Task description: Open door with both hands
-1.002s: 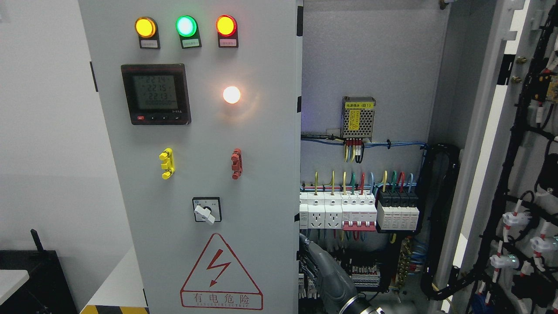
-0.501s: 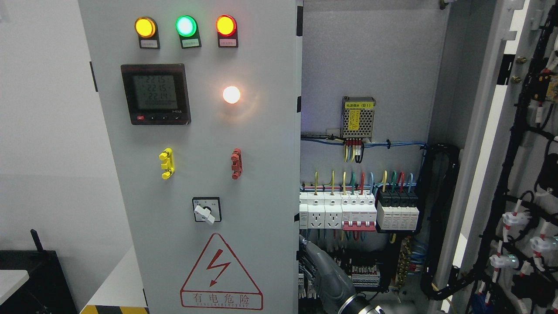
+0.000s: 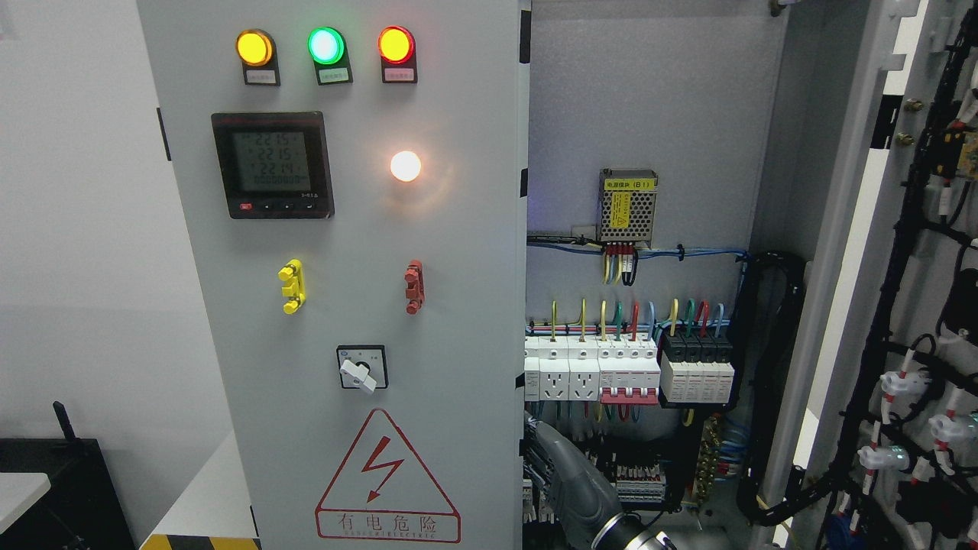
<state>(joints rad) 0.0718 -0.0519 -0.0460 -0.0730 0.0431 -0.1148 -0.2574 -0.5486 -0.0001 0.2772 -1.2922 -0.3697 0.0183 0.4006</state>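
Observation:
The cabinet's grey left door [image 3: 458, 252] stands closed, carrying three lamps, a meter [image 3: 273, 164], a rotary switch [image 3: 362, 368] and a red warning triangle. The right door [image 3: 909, 252] is swung wide open to the right, its wired inner face showing. My right hand [image 3: 539, 451], grey with a dark tip, rises from the bottom edge right of the middle. It lies close against the left door's right edge, low inside the opening. How it holds there is hidden. The left arm does not show.
Inside the open cabinet [image 3: 649, 99] sit a power supply [image 3: 628, 205], a row of breakers and sockets [image 3: 626, 370] and black cable bundles [image 3: 772, 382]. A white wall is at the left, with a dark box [image 3: 61, 489] at the lower left.
My right hand and forearm have stayed in place at the left door's edge. Both doors stay where they were.

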